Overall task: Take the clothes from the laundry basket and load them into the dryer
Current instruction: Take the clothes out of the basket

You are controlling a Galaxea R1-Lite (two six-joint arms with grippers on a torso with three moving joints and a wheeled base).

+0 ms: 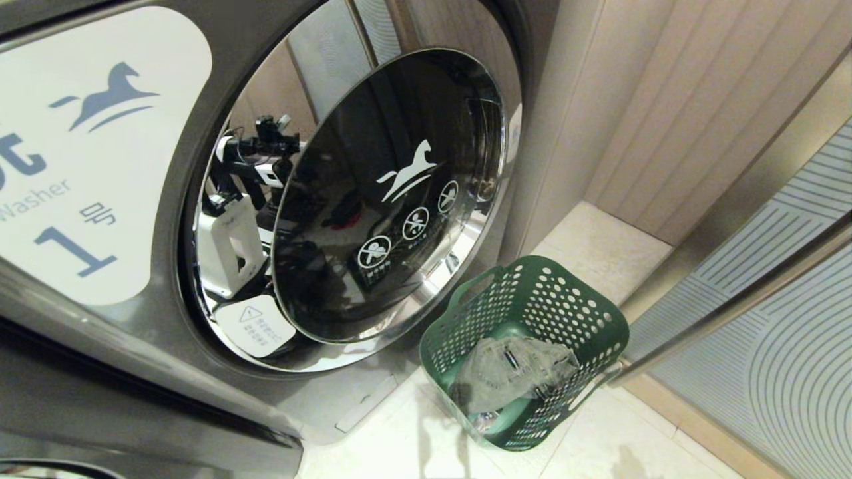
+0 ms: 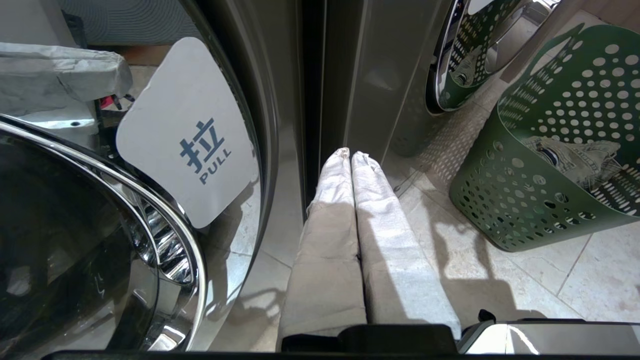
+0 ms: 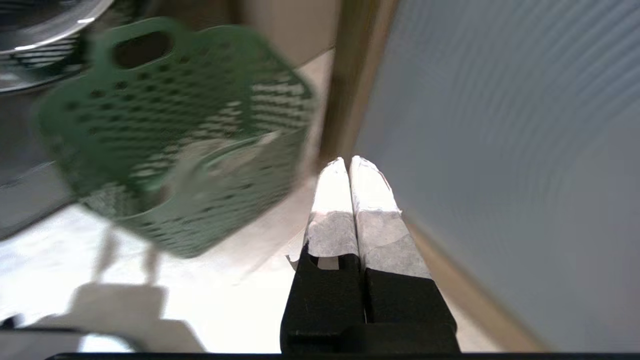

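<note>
I see the washer (image 1: pixel 200 266) filling the left of my head view, its round door (image 1: pixel 393 199) shut. The green basket (image 1: pixel 586 299) stands on the floor (image 1: pixel 599 246) just right of the door, close to the machine's front. A grey garment (image 1: pixel 512 372) lies crumpled inside the basket.

Neither arm shows in my head view. Through the left wrist camera, my left gripper (image 2: pixel 350 155) hangs low over the floor in front of the machine, its cloth-wrapped fingers (image 2: pixel 375 210) pressed together with nothing between them; the basket (image 2: pixel 525 200) is near it, off to one side, with the garment (image 2: pixel 575 160) visible inside. A "PULL" label (image 2: pixel 195 140) sits on the door rim on the other side.

My right gripper (image 3: pixel 348 161) also has its fingers (image 3: pixel 372 200) closed together, empty, above the floor beside a patterned wall panel (image 3: pixel 500 125), with the basket (image 3: pixel 170 140) blurred nearby.
</note>
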